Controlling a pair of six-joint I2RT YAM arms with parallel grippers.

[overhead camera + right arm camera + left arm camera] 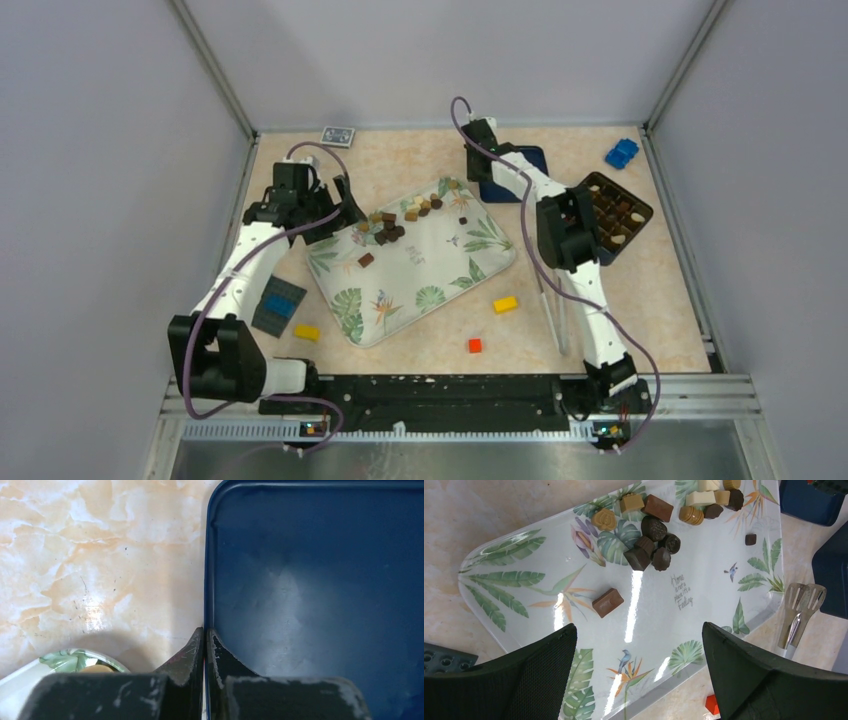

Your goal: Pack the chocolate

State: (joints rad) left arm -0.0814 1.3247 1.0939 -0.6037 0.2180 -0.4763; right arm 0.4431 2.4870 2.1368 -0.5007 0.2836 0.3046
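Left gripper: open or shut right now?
Open. The left gripper has its fingers wide apart above the tray, with nothing between them.

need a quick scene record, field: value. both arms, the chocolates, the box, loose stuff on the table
left gripper: open, fingers wide above the leaf-print white tray
right gripper: shut, apparently pinching the rim of the dark blue shallow tray
chocolates: brown and cream pieces clustered at the leaf-print tray's far end, one brown bar apart
dark compartment box: right side, some cells filled
loose: metal tongs, yellow brick, red brick, blue brick
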